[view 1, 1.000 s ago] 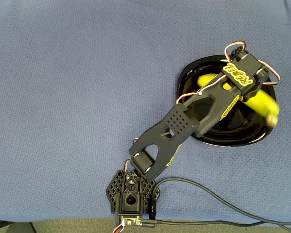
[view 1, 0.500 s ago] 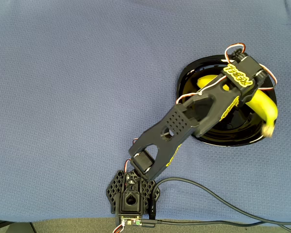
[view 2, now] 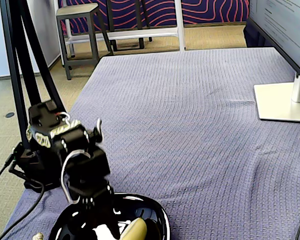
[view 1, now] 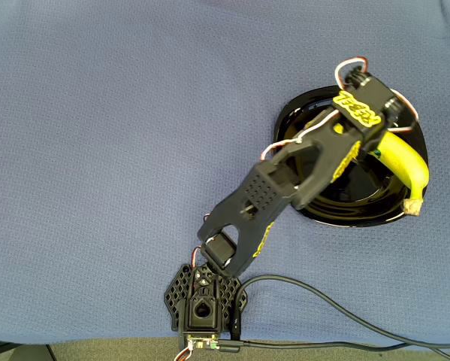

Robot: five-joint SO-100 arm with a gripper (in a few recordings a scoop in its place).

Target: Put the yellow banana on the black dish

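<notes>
Lying in the black dish toward three o'clock, the yellow banana meets our claw, whose jaw state we cannot tell.

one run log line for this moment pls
stage: placing | yellow banana: lying in black dish, stem tip at rim | claw: over dish, at banana, jaw state unclear | cloth: blue
</notes>
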